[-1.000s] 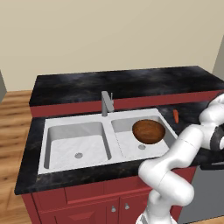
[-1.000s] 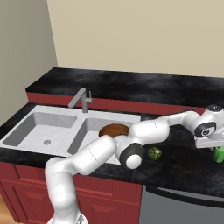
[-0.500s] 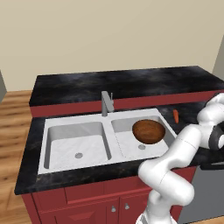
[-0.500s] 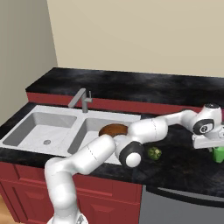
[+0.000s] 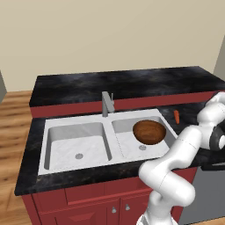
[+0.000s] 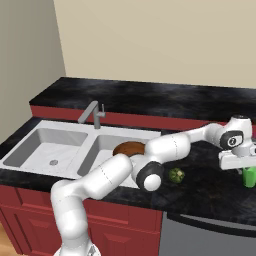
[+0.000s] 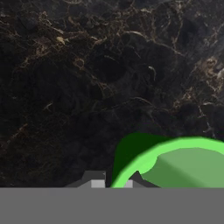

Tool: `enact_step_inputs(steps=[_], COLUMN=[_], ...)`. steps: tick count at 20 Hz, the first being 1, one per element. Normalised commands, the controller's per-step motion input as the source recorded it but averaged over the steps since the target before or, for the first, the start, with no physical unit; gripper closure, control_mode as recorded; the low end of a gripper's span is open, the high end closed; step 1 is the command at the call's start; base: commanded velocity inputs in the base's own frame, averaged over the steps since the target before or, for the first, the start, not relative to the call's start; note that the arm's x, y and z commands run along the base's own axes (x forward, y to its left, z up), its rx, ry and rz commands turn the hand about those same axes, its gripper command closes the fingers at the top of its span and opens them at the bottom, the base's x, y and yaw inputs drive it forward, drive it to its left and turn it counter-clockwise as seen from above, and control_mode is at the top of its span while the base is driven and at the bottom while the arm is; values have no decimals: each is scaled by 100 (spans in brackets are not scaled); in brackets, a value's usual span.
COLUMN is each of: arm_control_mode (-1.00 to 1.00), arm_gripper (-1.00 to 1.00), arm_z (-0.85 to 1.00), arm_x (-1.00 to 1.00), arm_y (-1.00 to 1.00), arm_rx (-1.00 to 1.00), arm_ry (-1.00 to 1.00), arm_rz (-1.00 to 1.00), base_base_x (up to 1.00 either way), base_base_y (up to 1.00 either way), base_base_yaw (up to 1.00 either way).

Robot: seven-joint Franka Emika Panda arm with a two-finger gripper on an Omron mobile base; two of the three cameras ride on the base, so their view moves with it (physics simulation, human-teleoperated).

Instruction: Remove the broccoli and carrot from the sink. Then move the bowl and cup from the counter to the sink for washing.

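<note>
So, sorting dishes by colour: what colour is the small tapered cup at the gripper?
Bright green cup, clearest in the hand view.

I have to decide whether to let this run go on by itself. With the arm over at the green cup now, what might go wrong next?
1. The end effector appears shut on the rim of the cup; such a thin, off-centre hold may slip or tip it on lifting.
2. The bowl already fills much of the right basin of the sink, so the cup may land on it.
3. The broccoli lies near the likely return path.
</note>
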Motion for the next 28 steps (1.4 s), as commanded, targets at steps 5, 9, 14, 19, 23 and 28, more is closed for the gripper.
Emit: enact_step_inputs(steps=[5, 9, 14, 19, 23, 28], arm_control_mode=[-100, -100, -100, -100, -100, -100], arm_gripper=[100, 100, 100, 100, 100, 100], arm_z=[28, 23, 21, 26, 22, 18], arm_x=[-14, -20, -14, -13, -15, -17], arm_y=[1, 5, 13, 14, 16, 21], arm_rx=[10, 18, 16, 10, 9, 7], arm_ry=[1, 0, 0, 0, 0, 0], arm_rz=[0, 0, 2, 7, 7, 7], base_base_x=[0, 0, 0, 0, 0, 0], base_base_y=[0, 0, 0, 0, 0, 0], base_base_yaw=[0, 0, 0, 0, 0, 0])
